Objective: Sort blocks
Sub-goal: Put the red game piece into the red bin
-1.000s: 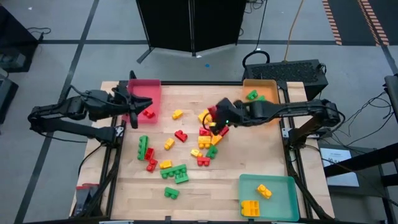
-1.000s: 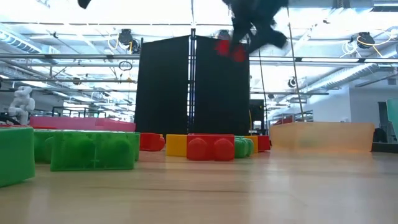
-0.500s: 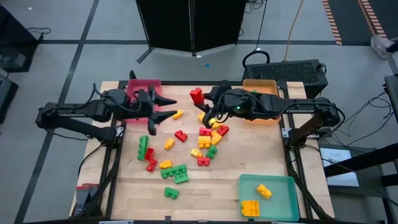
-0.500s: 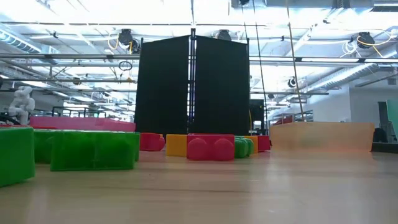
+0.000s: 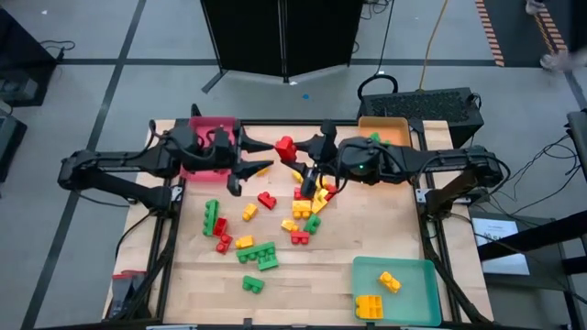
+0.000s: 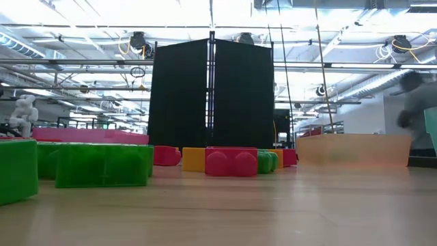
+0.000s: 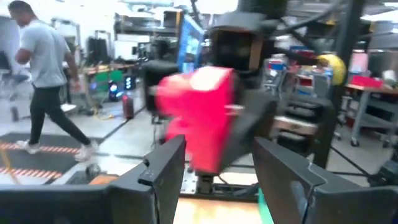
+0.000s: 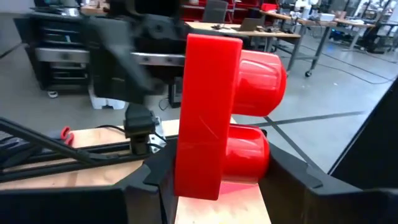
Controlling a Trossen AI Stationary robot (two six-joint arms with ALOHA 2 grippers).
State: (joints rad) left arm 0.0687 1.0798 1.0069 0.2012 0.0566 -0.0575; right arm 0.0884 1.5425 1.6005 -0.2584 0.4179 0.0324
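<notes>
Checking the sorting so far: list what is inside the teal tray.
In the high view the teal tray holds only yellow blocks: one small yellow block and a larger yellow block in its corner. Whether anything lies under them cannot be seen.

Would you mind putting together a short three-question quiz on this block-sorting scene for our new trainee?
1. True or false: the right gripper holds a red block above the table.
2. How do the left gripper's jaws stand: A) open and empty, B) shut on a green block, C) out of view?
3. Fill in: the teal tray holds only ____ blocks.

Key: 1 true; 2 A; 3 yellow.
</notes>
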